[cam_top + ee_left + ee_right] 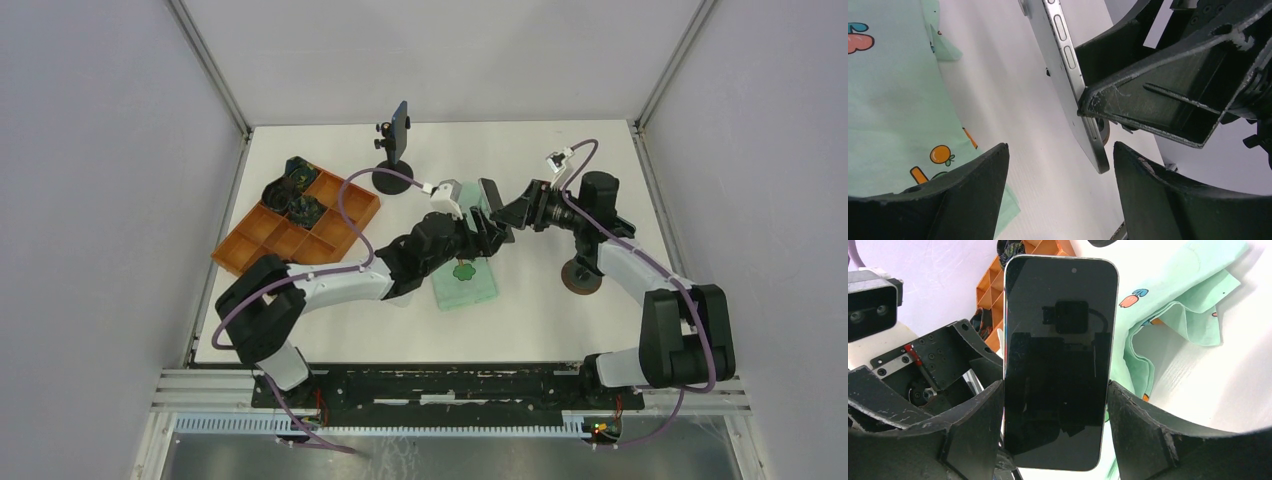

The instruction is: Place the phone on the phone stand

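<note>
Right wrist view: a slim, round-cornered phone (1055,365) with a glossy black screen and pale metal rim stands upright between the matte black, rough-printed fingers (1128,410) of the right pincer (1055,405), which presses on its two long edges. Behind it, a mint-green cloth (1178,295) printed with small cartoon fruit lies rumpled on the white surface (560,160).

From the top, the phone (490,193) is held aloft over the middle of the surface. The left pincer (1060,150) is open wide, with its wedge-shaped fingers on either side of the phone's lower end and a gap showing on both sides. The phone stand (396,150), a round black base with a blue clamp, stands well apart near the far edge. An orange compartment tray (265,235) sits by the left edge.
</note>
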`<state>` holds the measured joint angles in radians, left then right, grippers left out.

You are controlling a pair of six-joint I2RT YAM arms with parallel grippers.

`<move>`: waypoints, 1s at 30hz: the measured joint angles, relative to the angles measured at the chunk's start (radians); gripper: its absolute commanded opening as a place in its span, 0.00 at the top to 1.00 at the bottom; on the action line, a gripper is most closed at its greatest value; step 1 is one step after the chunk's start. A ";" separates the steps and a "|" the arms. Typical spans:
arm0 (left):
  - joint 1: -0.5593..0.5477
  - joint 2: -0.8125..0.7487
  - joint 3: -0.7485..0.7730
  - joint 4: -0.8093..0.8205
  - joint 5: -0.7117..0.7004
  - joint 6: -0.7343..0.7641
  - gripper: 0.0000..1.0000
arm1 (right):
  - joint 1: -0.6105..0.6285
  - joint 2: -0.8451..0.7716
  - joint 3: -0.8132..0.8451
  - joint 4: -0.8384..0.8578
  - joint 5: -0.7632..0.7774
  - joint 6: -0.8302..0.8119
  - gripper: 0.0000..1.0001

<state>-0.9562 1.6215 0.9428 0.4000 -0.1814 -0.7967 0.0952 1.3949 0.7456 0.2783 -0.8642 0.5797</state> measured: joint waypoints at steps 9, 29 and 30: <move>0.000 0.057 0.044 0.023 0.000 -0.022 0.40 | 0.001 -0.021 -0.026 0.013 0.005 0.002 0.67; 0.001 0.065 0.046 0.034 0.001 -0.042 0.98 | 0.009 -0.047 -0.041 0.042 0.100 -0.046 0.45; 0.001 0.060 0.037 0.035 0.001 -0.041 0.98 | 0.013 -0.048 -0.041 0.042 0.092 -0.047 0.40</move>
<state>-0.9550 1.6814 0.9802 0.4355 -0.1806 -0.8379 0.1081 1.3468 0.7044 0.3202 -0.7723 0.5323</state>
